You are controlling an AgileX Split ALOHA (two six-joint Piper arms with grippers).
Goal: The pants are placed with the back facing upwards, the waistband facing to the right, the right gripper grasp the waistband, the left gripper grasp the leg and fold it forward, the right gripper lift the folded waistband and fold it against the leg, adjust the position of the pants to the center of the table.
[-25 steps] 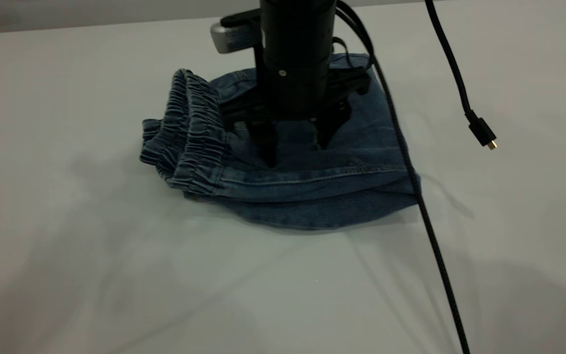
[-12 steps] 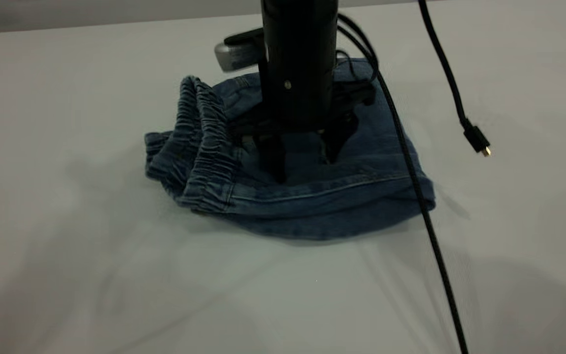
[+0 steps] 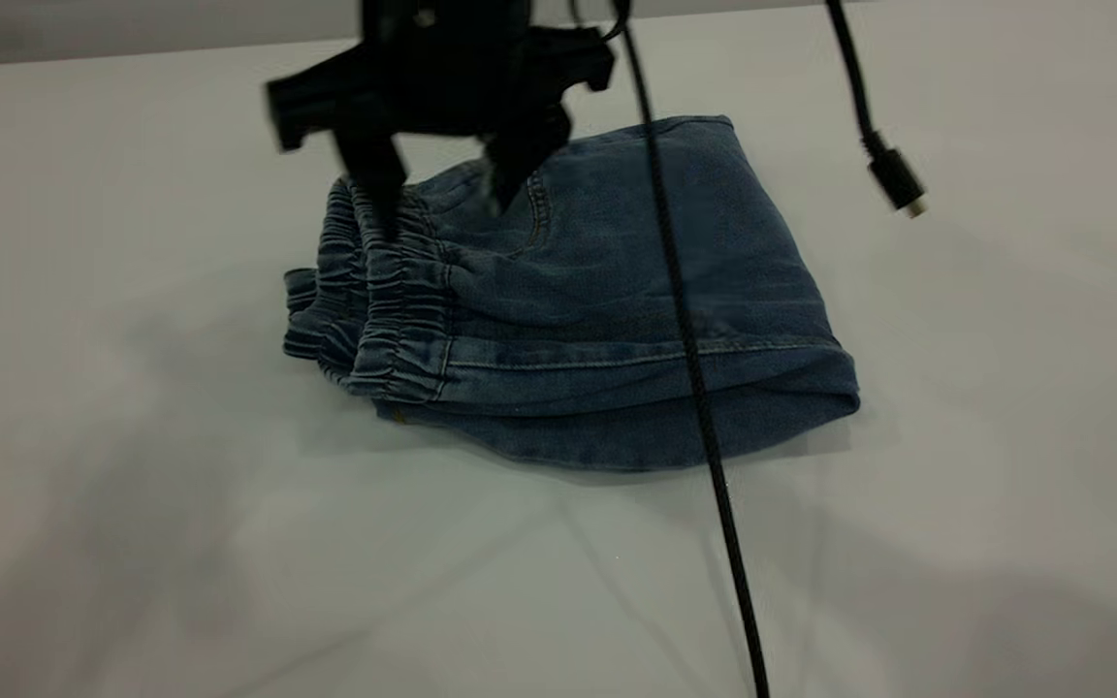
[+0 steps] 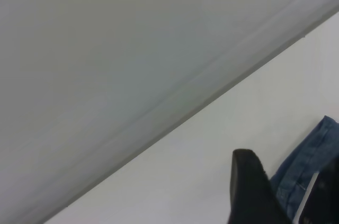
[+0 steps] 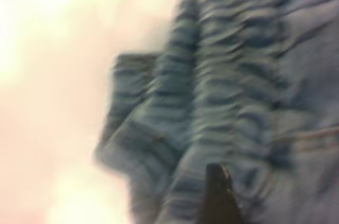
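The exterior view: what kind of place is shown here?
Probably a robot test bench: a plain white table bearing only folded pants, an open black right gripper above them, and a loose cable dangling.

Right wrist view blurred; pants (image 5: 228,102) smeared. Left gripper (image 4: 254,192) cut off by frame edge. Printed leg hidden in fold.

Right tool (image 3: 442,189) aloft, fingers spread apart.

The pants (image 3: 597,310), blue washed denim, lie folded into a compact bundle at the centre of the white table (image 3: 132,504), gathered elastic waistband at frame left, stitched hem edge along the near side.
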